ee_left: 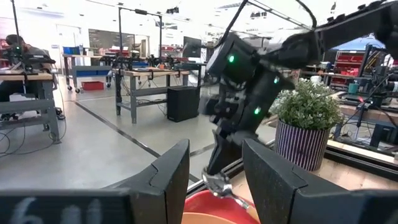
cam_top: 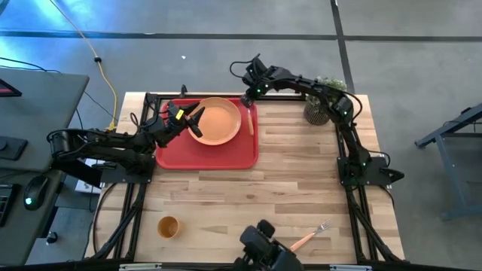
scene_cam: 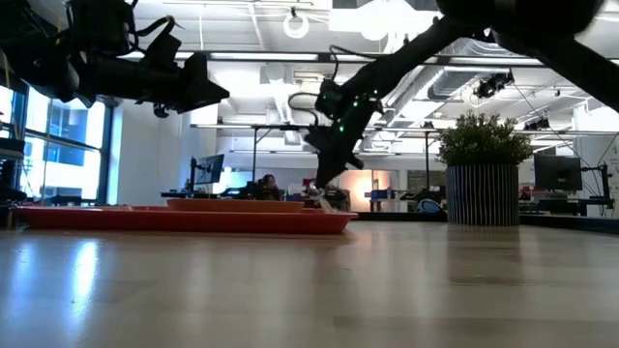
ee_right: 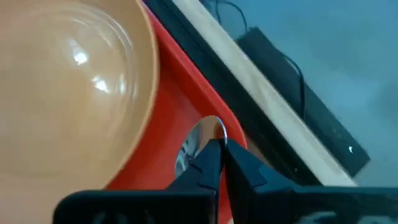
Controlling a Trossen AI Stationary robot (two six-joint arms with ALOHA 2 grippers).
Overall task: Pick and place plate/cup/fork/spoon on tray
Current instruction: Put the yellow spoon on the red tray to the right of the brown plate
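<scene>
The orange plate (cam_top: 216, 120) lies flat in the far part of the red tray (cam_top: 207, 154). My right gripper (cam_top: 246, 100) is at the tray's far right corner, shut on the spoon (cam_top: 251, 122), whose orange handle runs toward the near edge along the tray's right rim. My left gripper (cam_top: 194, 118) hovers open and empty above the plate's left side; it also shows in the low view (scene_cam: 198, 92). The orange-yellow cup (cam_top: 168, 226) stands on the table near the front left. The fork (cam_top: 310, 236) lies near the front edge. My right gripper pinches the spoon's silver bowl by its rim (ee_right: 217, 129) between its two fingertips (ee_right: 210, 157). The fingers come from above and the far side, slanting down. The bowl is well above the tray's floor, and the handle (ee_left: 239, 200) slopes down and away from the fingers.
A potted plant (cam_top: 321, 109) stands at the far right corner of the table, close to my right arm. A dark camera mount (cam_top: 263, 242) sits at the front edge between the cup and the fork. Bare wood shows in the table's middle and right.
</scene>
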